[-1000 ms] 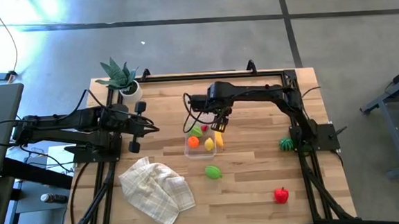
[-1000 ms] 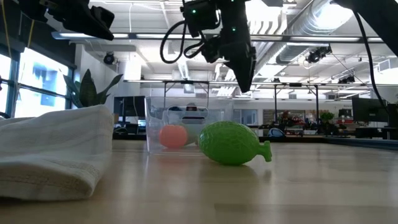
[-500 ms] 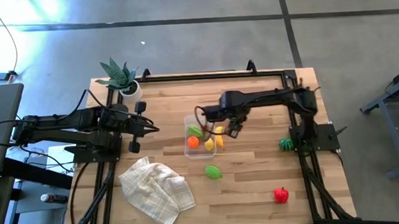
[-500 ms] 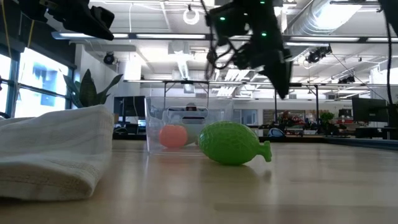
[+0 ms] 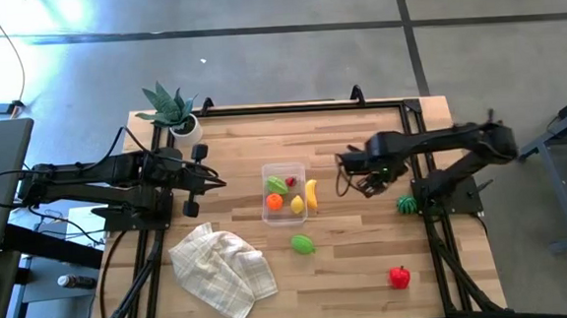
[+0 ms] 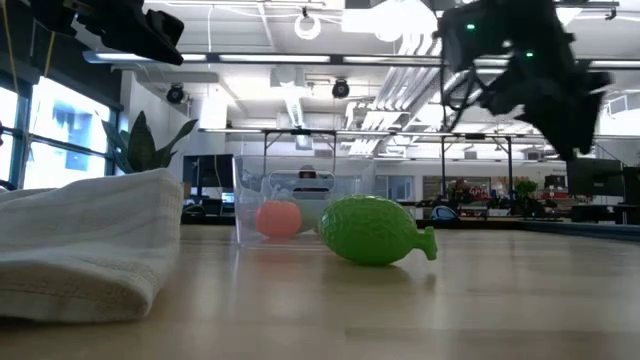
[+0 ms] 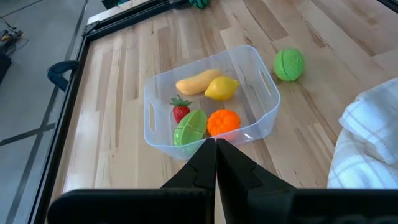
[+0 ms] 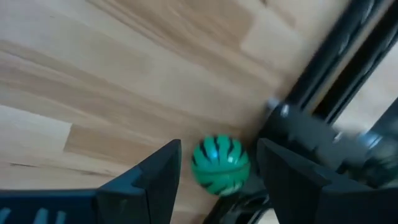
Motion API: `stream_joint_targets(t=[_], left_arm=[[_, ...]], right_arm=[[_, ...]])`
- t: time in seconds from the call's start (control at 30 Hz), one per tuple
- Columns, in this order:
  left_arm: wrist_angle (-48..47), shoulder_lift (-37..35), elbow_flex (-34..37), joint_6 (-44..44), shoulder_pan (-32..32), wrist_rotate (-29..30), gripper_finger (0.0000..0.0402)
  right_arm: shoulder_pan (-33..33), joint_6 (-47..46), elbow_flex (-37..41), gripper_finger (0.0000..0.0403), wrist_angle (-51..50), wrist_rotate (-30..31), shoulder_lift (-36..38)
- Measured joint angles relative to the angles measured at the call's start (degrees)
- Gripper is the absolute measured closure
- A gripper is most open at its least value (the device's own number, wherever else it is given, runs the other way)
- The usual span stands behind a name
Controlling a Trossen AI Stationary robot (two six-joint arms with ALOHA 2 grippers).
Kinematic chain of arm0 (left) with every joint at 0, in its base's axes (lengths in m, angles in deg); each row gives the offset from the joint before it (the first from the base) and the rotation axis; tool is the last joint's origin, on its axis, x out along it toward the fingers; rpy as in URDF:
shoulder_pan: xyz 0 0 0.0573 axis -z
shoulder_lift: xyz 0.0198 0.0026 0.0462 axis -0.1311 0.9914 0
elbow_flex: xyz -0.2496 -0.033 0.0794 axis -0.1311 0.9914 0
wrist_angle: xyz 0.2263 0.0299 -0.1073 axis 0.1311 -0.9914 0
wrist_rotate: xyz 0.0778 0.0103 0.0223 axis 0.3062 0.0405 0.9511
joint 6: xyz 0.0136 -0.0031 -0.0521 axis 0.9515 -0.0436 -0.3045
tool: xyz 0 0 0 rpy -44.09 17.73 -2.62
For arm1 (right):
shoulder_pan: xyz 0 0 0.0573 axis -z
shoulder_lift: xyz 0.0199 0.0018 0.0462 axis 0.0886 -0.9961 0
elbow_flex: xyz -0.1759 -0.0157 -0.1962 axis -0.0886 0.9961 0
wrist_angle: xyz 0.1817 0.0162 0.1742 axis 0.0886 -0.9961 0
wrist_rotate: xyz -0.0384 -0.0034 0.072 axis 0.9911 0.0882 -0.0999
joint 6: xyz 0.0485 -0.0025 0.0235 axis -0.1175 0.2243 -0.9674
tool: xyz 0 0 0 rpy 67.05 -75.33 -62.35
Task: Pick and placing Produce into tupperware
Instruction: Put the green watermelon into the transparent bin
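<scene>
The clear tupperware tub (image 5: 285, 192) (image 7: 249, 132) holds a lemon (image 7: 221, 88), an orange (image 7: 223, 121), a strawberry (image 7: 181, 111) and a green piece (image 7: 189, 127). On the table lie a banana, just right of the tub, a green lime-like fruit (image 5: 303, 244) (image 6: 375, 230), a red pepper (image 5: 399, 277) and a dark-green striped ball (image 5: 407, 205) (image 8: 219, 164). My right gripper (image 5: 369, 181) (image 8: 217, 162) is open and empty, above the table between the tub and the striped ball. My left gripper (image 5: 206, 176) (image 7: 216, 152) is shut, left of the tub.
A checked white cloth (image 5: 222, 263) lies crumpled at the near left. A potted spiky plant (image 5: 174, 110) stands at the far left corner. A black frame rail (image 5: 300, 107) runs around the table. Bare wood lies between the banana and the right rail.
My right gripper has left the spot over the tub and swung toward the table's right edge, stopping short of the striped ball. The banana lies just right of the tub. My left arm has kept still.
</scene>
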Motion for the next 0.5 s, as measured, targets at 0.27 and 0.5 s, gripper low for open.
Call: stream_joint_targets(t=[0.27, 0.5], left_arm=[[0.0, 0.0, 0.0, 0.0, 0.0, 0.0, 0.0399], [0.0, 0.0, 0.0, 0.0, 0.0, 0.0, 0.0399]], right_arm=[[-0.5, -11.6, 11.1, 0.0199, 1.0, -7.2, 10.8], [-2.4, -15.9, 17.4, 0.0198, 1.9, -8.5, 14.9]])
